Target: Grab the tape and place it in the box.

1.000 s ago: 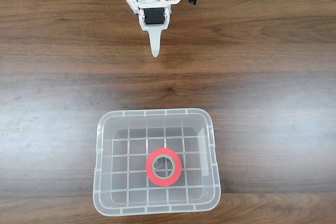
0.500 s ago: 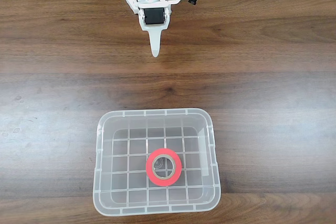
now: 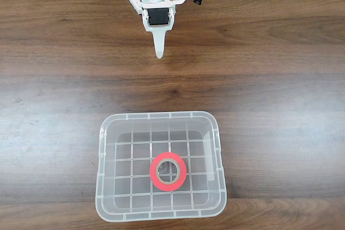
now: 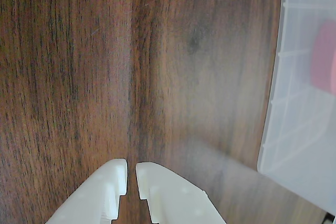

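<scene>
i judge the job done: the tape (image 3: 168,172) lies flat inside the box (image 3: 160,215) at the near table (image 3: 280,106) edge, while my gripper (image 4: 131,178), fingers nearly pressed together and empty, sits well apart at the far side.

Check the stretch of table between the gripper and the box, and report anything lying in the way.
Nothing visible does. In the fixed view, only bare wooden table lies between the gripper and the box. The tape already lies flat inside the box.

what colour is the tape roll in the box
Bright red-orange roll of tape with a grey-beige core, clearest in the fixed view.
</scene>
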